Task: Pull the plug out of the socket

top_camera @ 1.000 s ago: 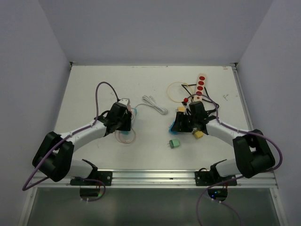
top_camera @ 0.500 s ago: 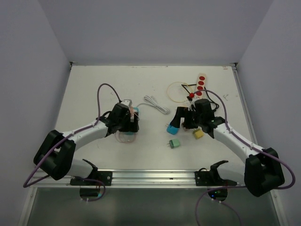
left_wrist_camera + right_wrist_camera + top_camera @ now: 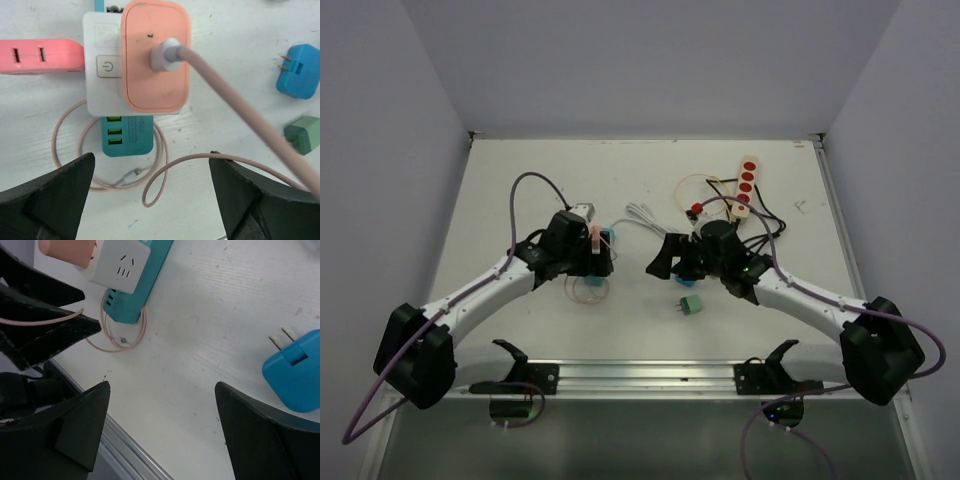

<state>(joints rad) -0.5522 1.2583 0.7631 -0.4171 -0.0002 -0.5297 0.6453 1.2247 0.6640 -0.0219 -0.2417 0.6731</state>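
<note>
Teal strip [image 3: 127, 137] half hidden, pink cable [image 3: 250, 119] cropped

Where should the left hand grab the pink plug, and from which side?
Grip the pink plug by its two long flat sides, coming straight at the face where its cable exits. That face points at the left hand, whose open fingers line up with those sides; the cable trails lower right, the white socket sits behind.

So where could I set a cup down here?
Bare: the back of the table, left of the power strip, and the near edge beside the green plug. Crowded: the middle, around the socket, with plugs and cables.
</note>
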